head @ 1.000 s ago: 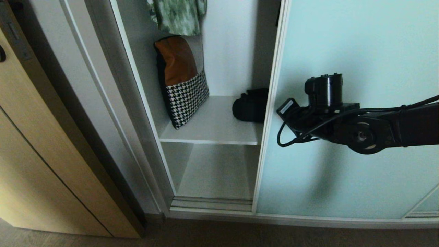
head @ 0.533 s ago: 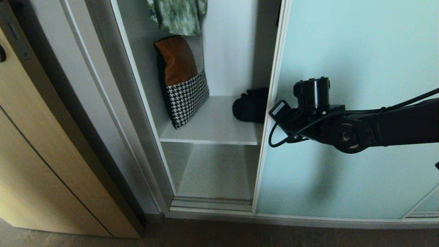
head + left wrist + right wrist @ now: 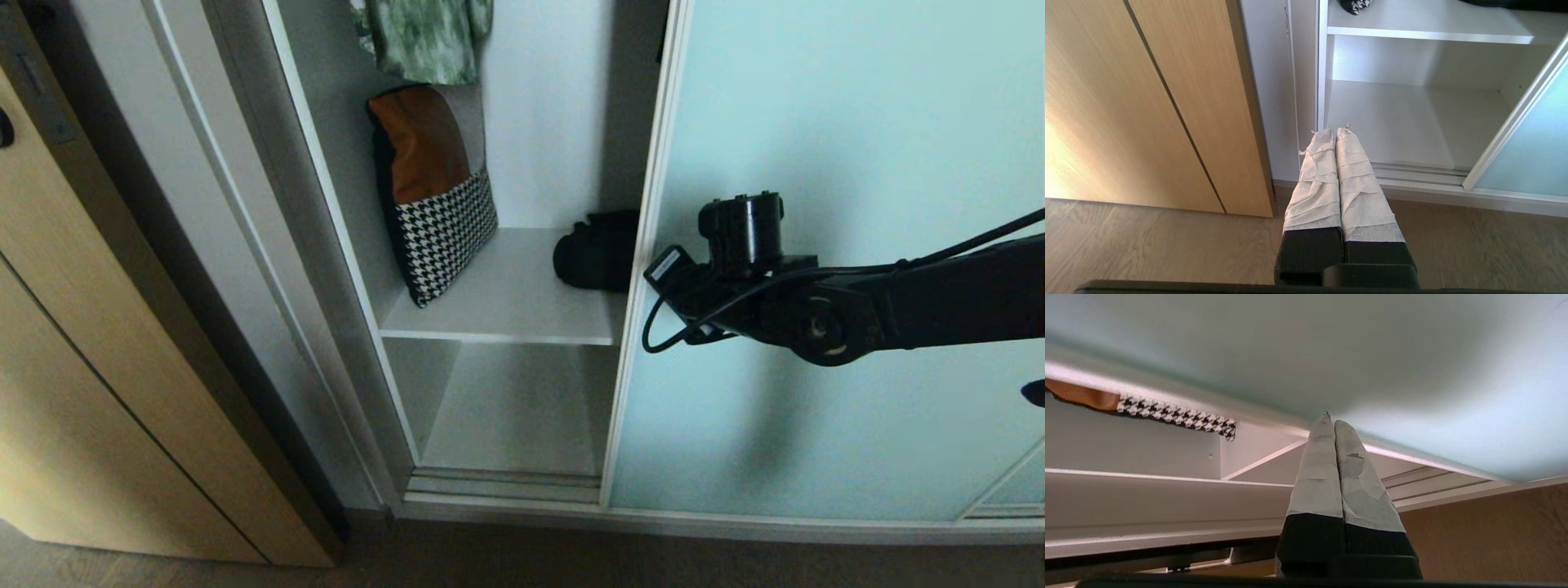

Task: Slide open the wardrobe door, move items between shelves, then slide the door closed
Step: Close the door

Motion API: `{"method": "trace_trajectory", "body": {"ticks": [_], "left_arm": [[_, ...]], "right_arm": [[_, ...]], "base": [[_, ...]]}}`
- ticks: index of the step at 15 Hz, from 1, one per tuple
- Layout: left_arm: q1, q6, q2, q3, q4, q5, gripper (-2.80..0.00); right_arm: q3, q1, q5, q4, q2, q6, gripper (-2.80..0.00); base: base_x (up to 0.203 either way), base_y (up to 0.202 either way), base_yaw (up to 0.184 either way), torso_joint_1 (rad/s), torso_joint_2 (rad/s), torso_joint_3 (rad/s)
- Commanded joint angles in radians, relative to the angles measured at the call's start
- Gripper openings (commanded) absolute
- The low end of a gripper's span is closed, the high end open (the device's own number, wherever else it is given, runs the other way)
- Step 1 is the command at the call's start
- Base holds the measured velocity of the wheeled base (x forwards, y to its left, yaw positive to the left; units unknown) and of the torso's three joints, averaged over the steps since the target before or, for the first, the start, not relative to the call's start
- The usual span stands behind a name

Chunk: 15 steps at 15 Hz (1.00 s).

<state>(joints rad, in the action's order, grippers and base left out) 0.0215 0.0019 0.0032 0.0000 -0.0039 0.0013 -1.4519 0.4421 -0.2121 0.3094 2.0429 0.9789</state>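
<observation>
The sliding wardrobe door (image 3: pixel 833 147), frosted pale turquoise glass in a slim silver frame, stands partly open on the right. A black fabric bag (image 3: pixel 596 257) lies on the upper white shelf (image 3: pixel 506 327), half hidden behind the door's edge. The lower shelf (image 3: pixel 514 425) is bare. My right arm (image 3: pixel 816 318) reaches across in front of the glass. Its gripper (image 3: pixel 1331 418) is shut and empty, with its tips at the door (image 3: pixel 1331 347) close to the frame edge. My left gripper (image 3: pixel 1336 130) is shut, parked low and pointing at the lower shelf (image 3: pixel 1412 122).
A brown and houndstooth cushion (image 3: pixel 433 192) leans against the left wardrobe wall on the upper shelf. A green garment (image 3: pixel 424 37) hangs above it. A tan wood-grain door (image 3: pixel 98 367) stands at the left. The door tracks (image 3: pixel 506 482) run along the wardrobe's bottom.
My right arm has shifted left and a little lower in front of the glass door. The door, the bag and the left arm have not moved.
</observation>
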Motion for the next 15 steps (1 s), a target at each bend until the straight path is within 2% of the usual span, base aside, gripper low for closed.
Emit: {"method": "trace_trajectory", "body": {"ticks": [1,15], "left_arm": [[0.0,0.0,0.001,0.0,-0.001,0.0,-2.8],[0.001,0.001,0.001,0.0,-0.001,0.0,-2.8]], "right_arm": [[0.014,-0.005,-0.001,0.001,-0.016,0.006,-2.8],[-0.042,-0.015,0.0,0.003,0.053,0.007,-2.8]], "base": [[0.0,0.0,0.0,0.0,0.0,0.0],[0.0,0.0,0.0,0.0,0.0,0.0]]}}
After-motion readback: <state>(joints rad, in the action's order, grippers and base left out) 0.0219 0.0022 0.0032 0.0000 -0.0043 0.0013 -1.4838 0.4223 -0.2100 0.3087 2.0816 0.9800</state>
